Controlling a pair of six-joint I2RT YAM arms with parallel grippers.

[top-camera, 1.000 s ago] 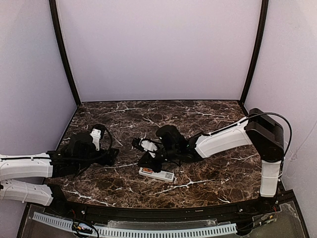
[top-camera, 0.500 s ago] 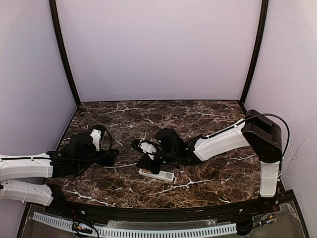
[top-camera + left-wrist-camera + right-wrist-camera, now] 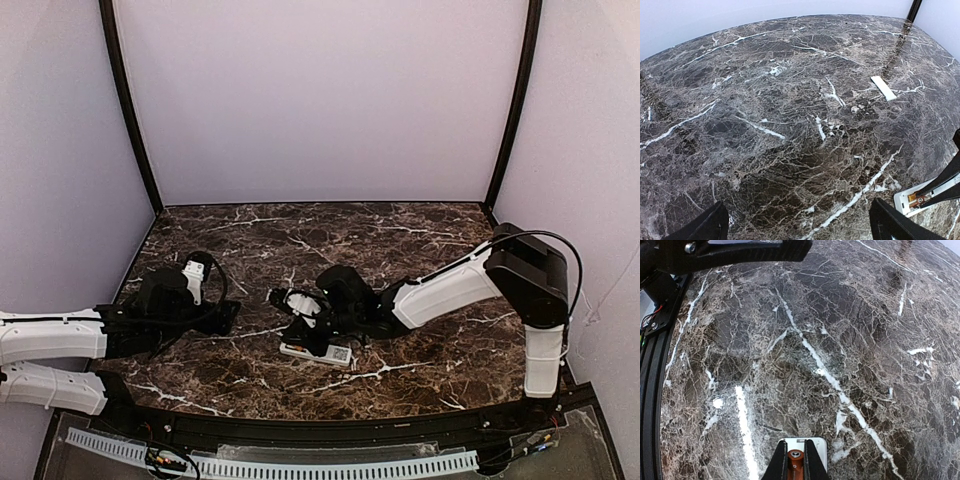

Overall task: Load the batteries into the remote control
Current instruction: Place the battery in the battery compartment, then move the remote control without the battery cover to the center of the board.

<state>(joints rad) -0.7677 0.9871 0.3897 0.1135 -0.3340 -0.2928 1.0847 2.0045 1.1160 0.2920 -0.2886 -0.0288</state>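
Note:
The white remote control (image 3: 318, 352) lies on the marble table in front of the right arm. My right gripper (image 3: 303, 333) is right over its left end. In the right wrist view the right gripper (image 3: 796, 461) is shut on an orange-red battery (image 3: 795, 466), held end-on between the black fingers (image 3: 780, 466) over the remote's end (image 3: 819, 446). My left gripper (image 3: 797, 222) is open and empty, low over bare marble, left of the remote. The remote's corner (image 3: 920, 199) shows at that view's right edge, with an orange tip (image 3: 913, 198) in it.
A small white flat strip (image 3: 883, 87) lies on the marble beyond the remote in the left wrist view. The left arm (image 3: 150, 310) rests at the table's left. Black posts and purple walls enclose the table; a black rail (image 3: 652, 365) runs along the near edge.
My right gripper has moved down and slightly nearer, with the battery, onto the left end of the remote. The left arm has not moved.

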